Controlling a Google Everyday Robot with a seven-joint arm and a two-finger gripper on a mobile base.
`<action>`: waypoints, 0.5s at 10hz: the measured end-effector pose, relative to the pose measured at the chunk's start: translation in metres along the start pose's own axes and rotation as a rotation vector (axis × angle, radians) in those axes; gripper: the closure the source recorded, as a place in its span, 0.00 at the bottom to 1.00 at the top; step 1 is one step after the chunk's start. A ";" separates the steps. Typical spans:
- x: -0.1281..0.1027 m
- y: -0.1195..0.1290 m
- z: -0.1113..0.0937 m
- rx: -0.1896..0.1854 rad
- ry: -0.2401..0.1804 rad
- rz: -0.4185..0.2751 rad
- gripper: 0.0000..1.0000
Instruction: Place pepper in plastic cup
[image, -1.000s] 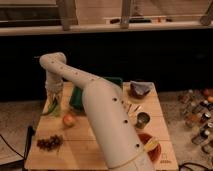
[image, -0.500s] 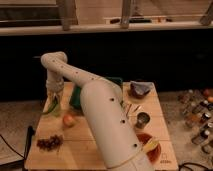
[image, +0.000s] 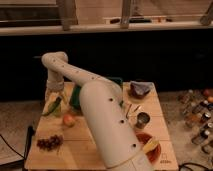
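A Google Everyday Robot's pale arm (image: 100, 115) reaches across a wooden counter (image: 75, 145) and bends down at the far-left corner, where its gripper (image: 54, 96) hangs directly above the plastic cup (image: 48, 106) – the jaws are open. The dark green pepper (image: 53, 106) slants just below the gripper, across the cup; whether it sits inside is unclear. A round orange-red fruit (image: 69, 120) lies nearby, grapes (image: 49, 143) nearer the front edge, a dark green container (image: 75, 97) just beside the cup – and a metal can (image: 142, 120) well apart to the right
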 end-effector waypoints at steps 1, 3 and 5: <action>0.000 0.000 0.000 0.001 -0.001 -0.002 0.20; 0.001 0.000 -0.002 0.003 -0.001 -0.005 0.20; 0.002 0.000 -0.004 0.008 0.004 -0.007 0.20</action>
